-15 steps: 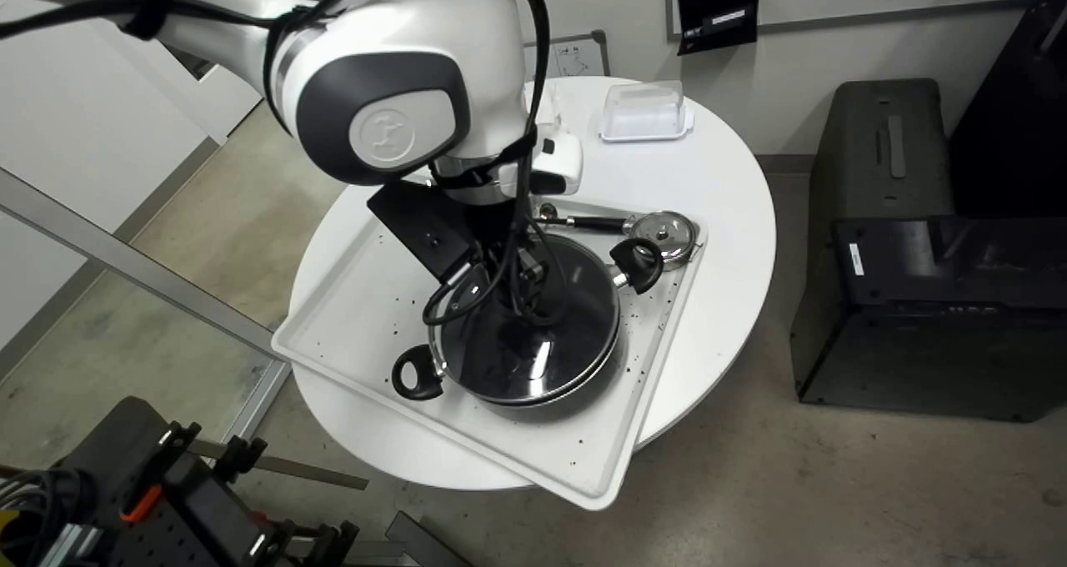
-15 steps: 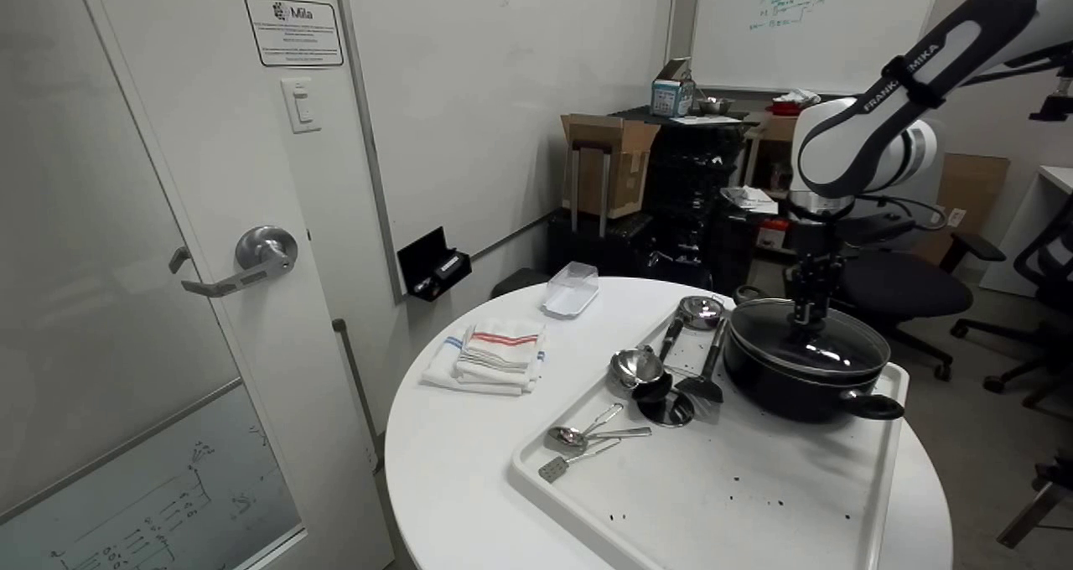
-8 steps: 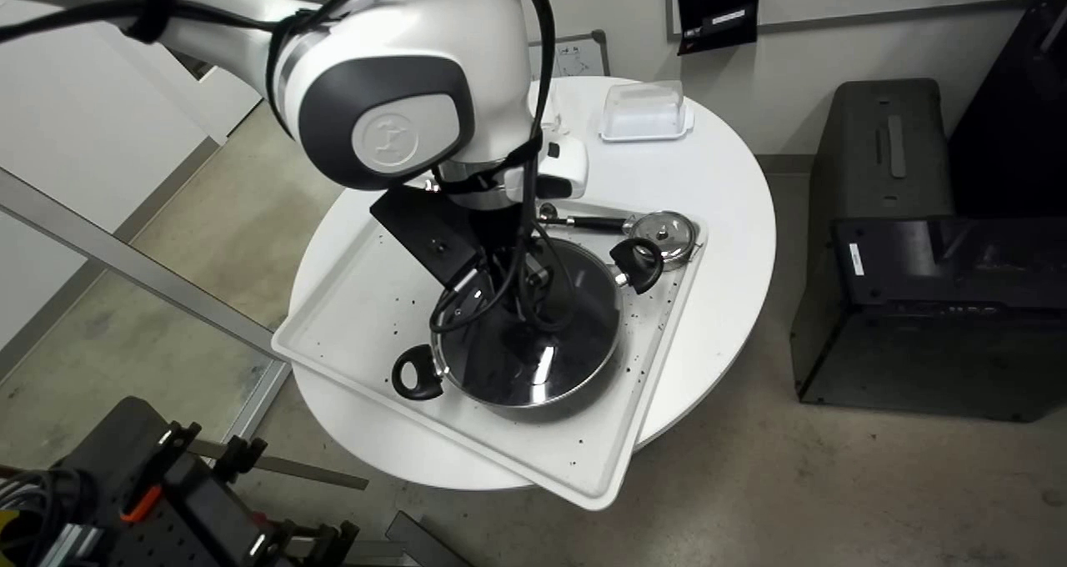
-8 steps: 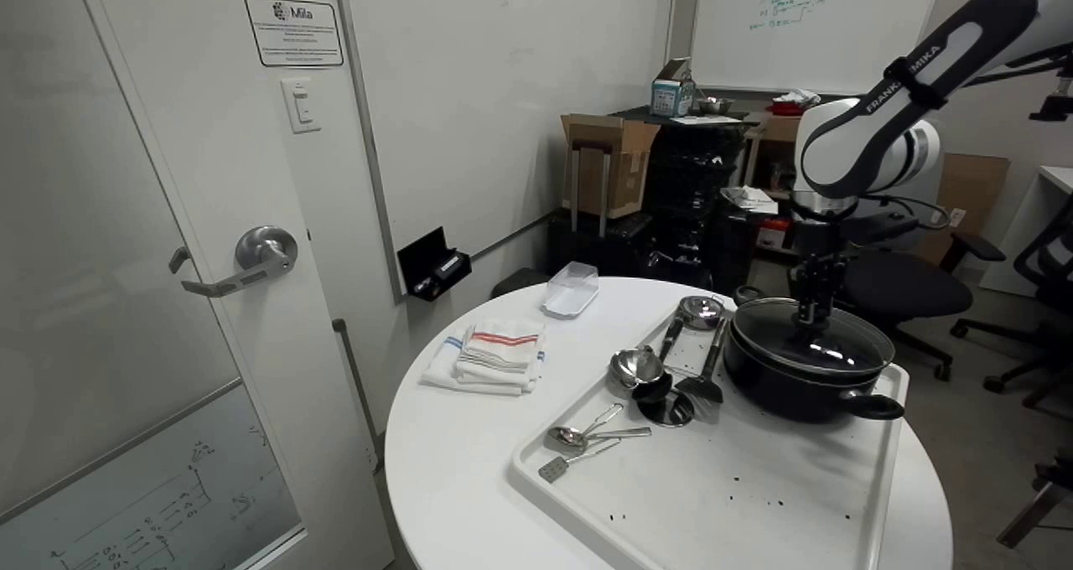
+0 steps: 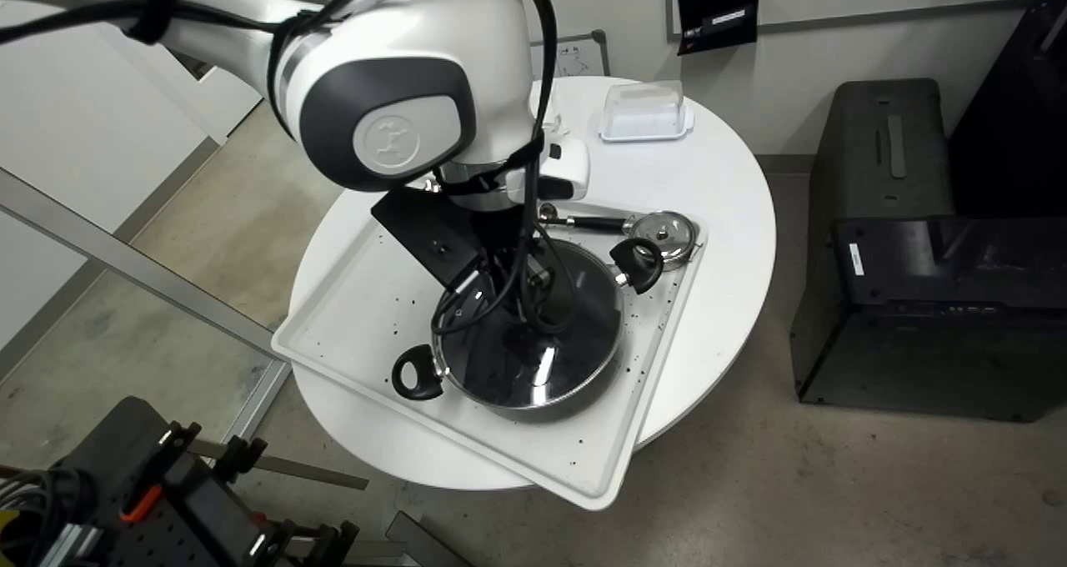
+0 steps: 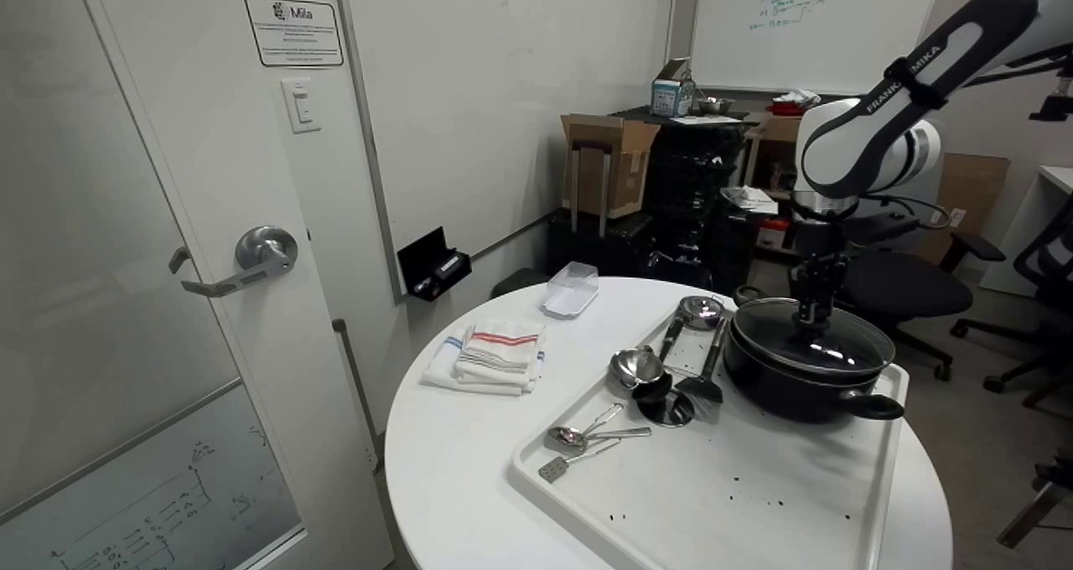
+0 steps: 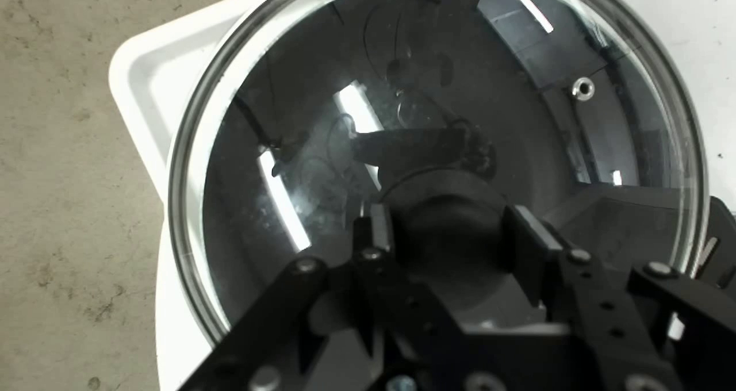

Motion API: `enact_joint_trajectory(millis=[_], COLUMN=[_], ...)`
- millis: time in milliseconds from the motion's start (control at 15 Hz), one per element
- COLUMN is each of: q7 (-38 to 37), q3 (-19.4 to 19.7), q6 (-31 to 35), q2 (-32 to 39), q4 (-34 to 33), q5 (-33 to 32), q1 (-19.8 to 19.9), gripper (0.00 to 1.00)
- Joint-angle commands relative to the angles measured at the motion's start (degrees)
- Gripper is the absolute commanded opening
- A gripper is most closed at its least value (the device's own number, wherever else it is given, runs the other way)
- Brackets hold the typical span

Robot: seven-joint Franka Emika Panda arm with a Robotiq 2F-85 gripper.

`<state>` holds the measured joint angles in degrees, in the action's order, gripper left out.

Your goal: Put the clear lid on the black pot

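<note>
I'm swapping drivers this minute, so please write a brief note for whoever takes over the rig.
Hand: appears closed on the knob of the clear lid.
Things: the lid is over the black pot, which stands on the white tray.
Done: lid roughly lined up with the pot.
Left: check full seating, which I can't tell; then probably release and back off.

Downturned hand (image 7: 451, 230), fingers (image 7: 379, 231) narrowly apart

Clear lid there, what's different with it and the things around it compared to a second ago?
The clear lid and the fingers have shifted slightly right in both exterior views. Whether they gripped or let go, I can't tell. The black pot, tray and towels stayed put.
</note>
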<state>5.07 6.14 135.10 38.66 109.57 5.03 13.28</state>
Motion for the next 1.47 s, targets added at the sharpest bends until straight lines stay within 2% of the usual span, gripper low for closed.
enact_joint_trajectory(millis=[0, 800, 1400], q7=[0.9, 0.6, -0.4], q3=[0.1, -0.2, -0.2], q6=[-0.2, 1.2, 2.3], q2=[-1.0, 0.7, 0.3], q4=[0.2, -0.3, 0.8], q5=[-0.7, -0.5, -1.2], q1=[0.3, 0.1, -1.5], gripper=[0.26, 0.26, 0.26])
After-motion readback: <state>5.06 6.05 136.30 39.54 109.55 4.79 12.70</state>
